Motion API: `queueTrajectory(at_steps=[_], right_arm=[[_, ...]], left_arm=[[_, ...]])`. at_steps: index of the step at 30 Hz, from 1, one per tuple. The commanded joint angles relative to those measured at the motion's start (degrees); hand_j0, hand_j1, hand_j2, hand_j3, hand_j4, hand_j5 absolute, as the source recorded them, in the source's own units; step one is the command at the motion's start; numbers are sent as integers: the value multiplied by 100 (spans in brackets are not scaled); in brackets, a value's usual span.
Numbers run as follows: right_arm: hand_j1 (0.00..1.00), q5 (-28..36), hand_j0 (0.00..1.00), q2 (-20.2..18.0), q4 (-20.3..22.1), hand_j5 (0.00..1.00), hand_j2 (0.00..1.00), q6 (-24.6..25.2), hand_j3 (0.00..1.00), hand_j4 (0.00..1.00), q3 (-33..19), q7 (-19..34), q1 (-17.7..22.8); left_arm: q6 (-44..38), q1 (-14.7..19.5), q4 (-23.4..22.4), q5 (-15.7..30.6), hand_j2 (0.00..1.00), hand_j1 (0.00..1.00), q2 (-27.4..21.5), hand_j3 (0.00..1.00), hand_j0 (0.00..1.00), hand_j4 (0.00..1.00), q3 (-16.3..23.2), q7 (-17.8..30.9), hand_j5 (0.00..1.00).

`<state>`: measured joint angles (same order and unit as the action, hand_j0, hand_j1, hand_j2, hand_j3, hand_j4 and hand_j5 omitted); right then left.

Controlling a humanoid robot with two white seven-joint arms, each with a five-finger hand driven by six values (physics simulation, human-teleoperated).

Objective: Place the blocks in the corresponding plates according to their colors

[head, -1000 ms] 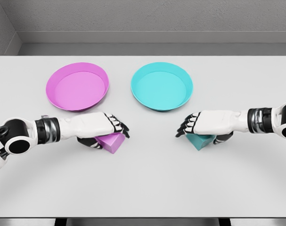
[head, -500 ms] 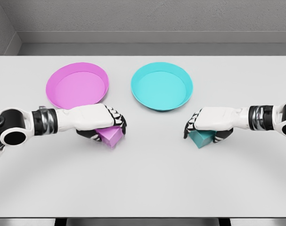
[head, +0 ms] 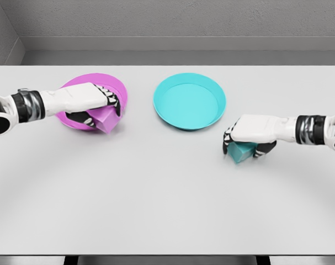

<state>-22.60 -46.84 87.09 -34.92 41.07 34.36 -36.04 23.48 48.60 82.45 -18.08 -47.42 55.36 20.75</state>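
Neither block placed: left hand (head: pixel 95 102) clamps purple plastic cube (head: pixel 105 120) over round purple plate (head: pixel 120 88), upper left; right hand (head: pixel 247 135) grips teal cube (head: pixel 242 152) beside unfilled teal plate (head: pixel 189 102).

The left hand (head: pixel 92 102) grips the purple block (head: pixel 105 120) over the near rim of the purple plate (head: pixel 118 88), at the far left of the white table (head: pixel 167 199). The right hand (head: pixel 250 135) clasps the teal block (head: pixel 240 150) near and right of the teal plate (head: pixel 189 101), apart from it.
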Motion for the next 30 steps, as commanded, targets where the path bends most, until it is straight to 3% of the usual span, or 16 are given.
queueTrajectory(at_steps=[1,6,10,13,16,19,23,24,25,27,30], right_arm=[[51,1,51,131,-43,51,51,-8,51,51,-292,64,9],[51,1,51,483,-307,51,51,-8,51,51,-820,64,-35],[51,10,51,1037,-606,51,51,-8,51,51,-1286,64,-62],[51,1,51,1397,-772,51,51,-8,51,51,-1295,64,-228],[51,1,51,1863,-1325,51,51,-8,51,51,-1286,64,-641],[51,-25,51,2285,-1976,51,51,-8,51,51,-1286,64,-976],[53,-104,53,2663,-2188,53,53,-8,53,53,-1233,64,-1098],[58,-104,58,2707,-2179,58,58,-8,58,58,-1242,64,-1142],[76,-104,76,2698,-2179,76,76,-8,76,76,-1268,64,-1143],[97,-96,97,2707,-2179,97,97,-8,97,97,-1277,64,-1143],[97,-87,97,2637,-2161,97,97,-8,97,97,-1295,64,-1125]], left_arm=[[52,0,-159,59,52,52,-4,52,52,52,-61,-10,52],[43,149,-642,59,52,52,75,52,52,52,-149,-10,52],[25,211,-1090,41,52,52,348,52,52,52,-140,-10,52],[17,255,-1583,-3,54,54,629,54,54,54,-131,-1,54],[-18,369,-1881,-3,56,56,708,56,56,56,-140,-1,56],[-36,378,-2154,-3,70,70,831,70,70,70,-140,-1,70],[-45,369,-2154,6,92,92,849,92,92,92,-140,-10,92],[-45,369,-2154,6,95,95,858,95,95,95,-140,-10,95],[-45,369,-2163,6,95,95,858,95,95,95,-149,-10,95],[-45,369,-2163,6,97,97,858,97,97,97,-149,-10,97],[-36,369,-2163,6,99,99,849,99,99,99,-219,-10,99]])
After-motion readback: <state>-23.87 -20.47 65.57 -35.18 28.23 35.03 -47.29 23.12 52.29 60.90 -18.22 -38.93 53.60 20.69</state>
